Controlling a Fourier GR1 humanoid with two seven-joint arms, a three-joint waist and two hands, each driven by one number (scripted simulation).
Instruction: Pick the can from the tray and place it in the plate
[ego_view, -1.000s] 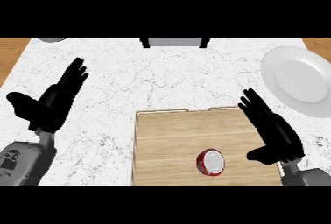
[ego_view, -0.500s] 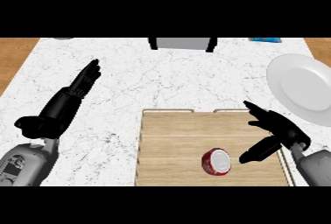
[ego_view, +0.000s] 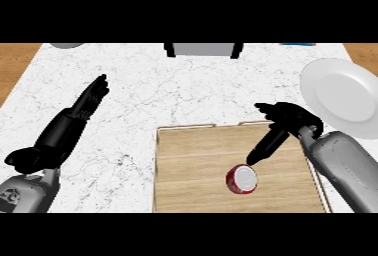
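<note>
Red can (ego_view: 242, 179) sits on the wooden tray (ego_view: 192, 165), low in the middle. Right hand (ego_view: 291, 118) is open, thumb tip just beside the can; left hand (ego_view: 63, 131) rests open at left.

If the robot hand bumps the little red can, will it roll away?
Probably not: the can seems to stand on its end on the flat wooden tray. It might tip, though, since the right robot hand points at it from one side. Its round rim looks stiff, so squashing seems unlikely.
</note>
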